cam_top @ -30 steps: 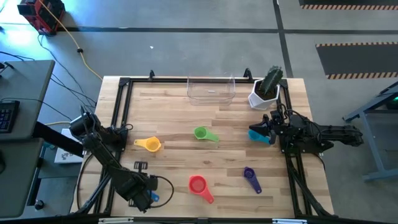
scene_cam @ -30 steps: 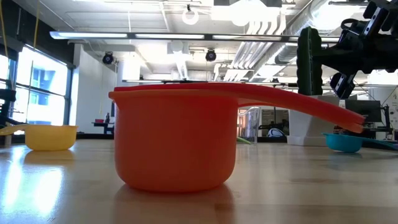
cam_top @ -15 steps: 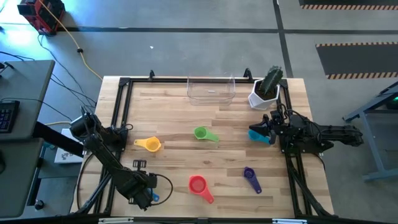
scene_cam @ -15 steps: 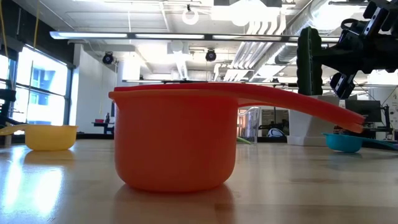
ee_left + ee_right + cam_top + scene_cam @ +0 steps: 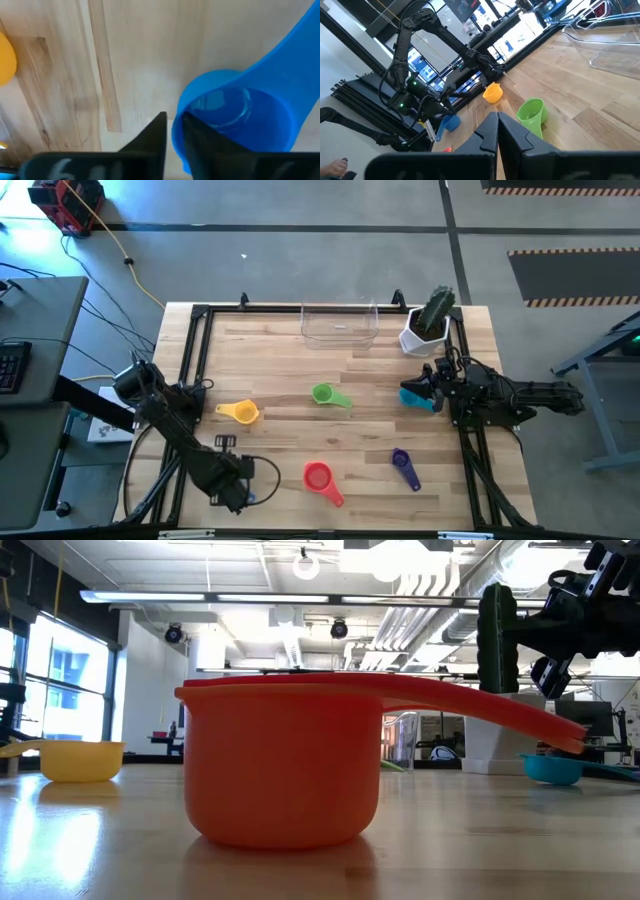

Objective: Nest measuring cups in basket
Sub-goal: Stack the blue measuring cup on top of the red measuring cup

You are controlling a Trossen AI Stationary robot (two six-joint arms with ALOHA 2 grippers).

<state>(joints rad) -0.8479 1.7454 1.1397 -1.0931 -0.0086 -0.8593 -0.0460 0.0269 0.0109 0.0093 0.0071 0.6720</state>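
The blue measuring cup (image 5: 240,120) sits at the near left corner of the table (image 5: 350,375), and the left gripper (image 5: 232,490) is closing its jaws on the cup's rim, one finger inside the bowl and one outside. That is a thin bite on a slick plastic wall; I judge the cup could swing or slip out when lifted, pulled down by its long handle.

The basket (image 5: 340,323) stands empty at the far edge, well apart from this corner, so the carry crosses the whole table. On the way lie the yellow cup (image 5: 240,412), the green cup (image 5: 328,394) and the red cup (image 5: 320,477); a low pass might knock one aside.

The right gripper (image 5: 432,388), jaws together, waits beside the teal cup (image 5: 415,397), near the cactus pot (image 5: 428,325). The purple cup (image 5: 402,463) lies apart.
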